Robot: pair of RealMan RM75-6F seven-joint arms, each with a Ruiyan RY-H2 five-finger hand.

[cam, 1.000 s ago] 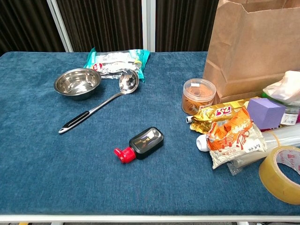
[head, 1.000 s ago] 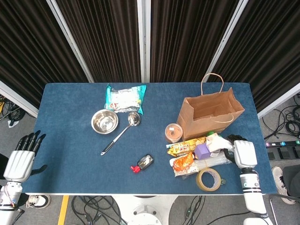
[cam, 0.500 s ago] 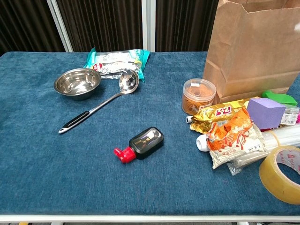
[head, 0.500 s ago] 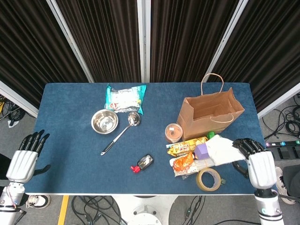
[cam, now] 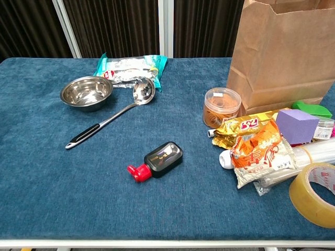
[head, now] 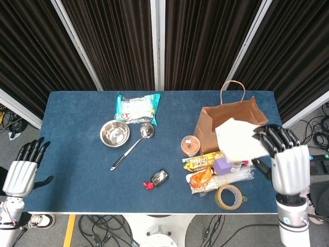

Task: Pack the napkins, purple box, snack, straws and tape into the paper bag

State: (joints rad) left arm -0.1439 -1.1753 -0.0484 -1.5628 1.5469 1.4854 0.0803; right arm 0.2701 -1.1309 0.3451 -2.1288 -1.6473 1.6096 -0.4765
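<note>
Since the earlier frames the right hand (head: 285, 154) had risen from the table edge, lifting the napkins (head: 237, 139) clear of the pile to hang over the paper bag (head: 226, 123) at its 5 o'clock corner. Its fingers (head: 272, 138) were closed on the pack's edge. The left hand (head: 23, 167) hung off the table at 8 o'clock, fingers apart, holding nothing. Purple box (cam: 296, 125), snack (cam: 261, 154), straws (cam: 314, 157) and tape (cam: 316, 193) lay at the bag's foot. Chest view showed neither hand and cut the tape at its edge.
</note>
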